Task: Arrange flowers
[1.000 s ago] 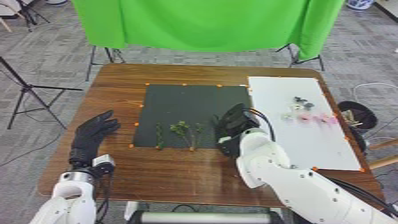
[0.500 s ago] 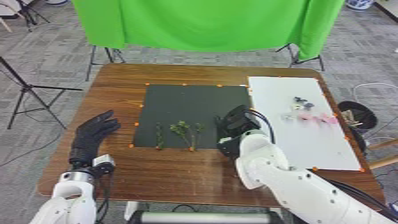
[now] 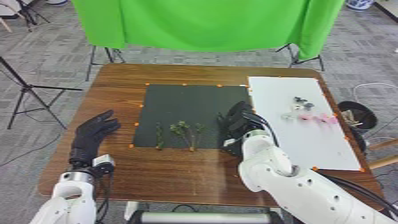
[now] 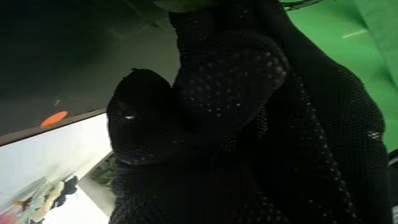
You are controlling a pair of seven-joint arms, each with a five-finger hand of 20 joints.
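Over the right edge of the black mat (image 3: 182, 107), the right hand (image 3: 234, 122) is near the mat's front corner; its grip is unclear. The right hand (image 4: 222, 100) is also in the right wrist view, with a blurred green thing (image 4: 182, 4) beyond it. Several green sprigs lie on the mat's front part: a slim one (image 3: 160, 135) at left and a leafier one (image 3: 180, 130) nearer the middle. On the white board (image 3: 275, 92) lie pink flowers (image 3: 328, 119), a pale one (image 3: 287, 116) and dark and white ones (image 3: 303, 104). The left hand (image 3: 89, 137) rests open at the table's left.
The brown table (image 3: 178, 172) carries small orange markers around both mat and board. A dark bin (image 3: 357, 111) stands on the floor beyond the right edge. Behind the table hangs a green cloth (image 3: 209, 25), with tripods around it.
The right hand has turned a little and shifted slightly rightward, and its forearm has moved a bit to the right. The left hand and the flowers have stayed where they were.
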